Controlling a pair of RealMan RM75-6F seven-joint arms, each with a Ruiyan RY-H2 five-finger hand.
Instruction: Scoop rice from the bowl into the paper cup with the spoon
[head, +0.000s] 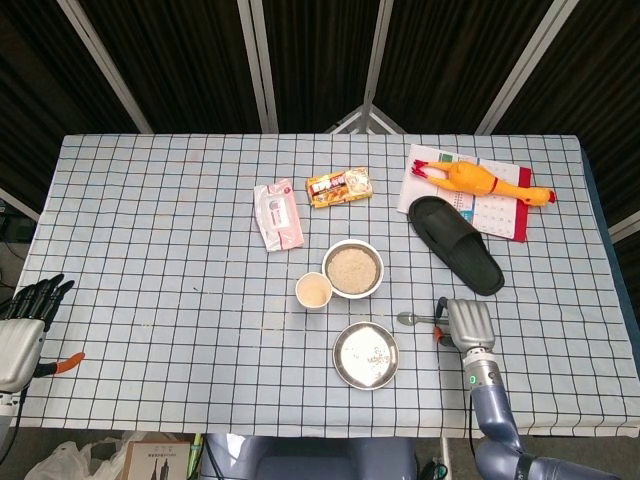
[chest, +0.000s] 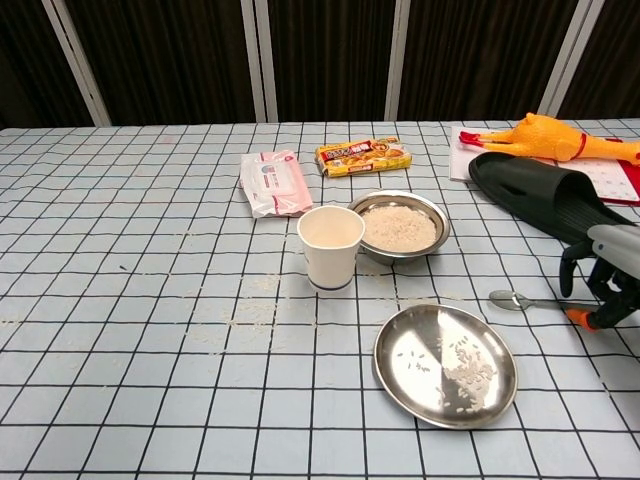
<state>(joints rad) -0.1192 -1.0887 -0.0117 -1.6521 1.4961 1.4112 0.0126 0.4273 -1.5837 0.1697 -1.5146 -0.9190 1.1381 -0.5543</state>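
Spoon (chest: 528, 301) is lying flat on the checked tablecloth (head: 160, 250), bowl end pointing toward the middle, just right of the empty metal plate (chest: 444, 365) (few stray grains on it). Right hand (chest: 604, 280) sits over the grey handle end w/ fingers curled down around it; can't tell from either view if it's really gripping or just resting there. Rice bowl (head: 352, 268) is behind the plate, still full afaict, and the paper cup (chest: 331, 246) stands upright just to its left, touching or nearly. Left hand (head: 22, 330) is way off at the table's left edge, fingers spread, holding nothing. Rest of the table: pink wipes pack (head: 277, 214), yellow snack box (head: 339, 186), black slipper (head: 456, 243), rubber chicken (head: 480, 181) on a calendar (head: 500, 214).
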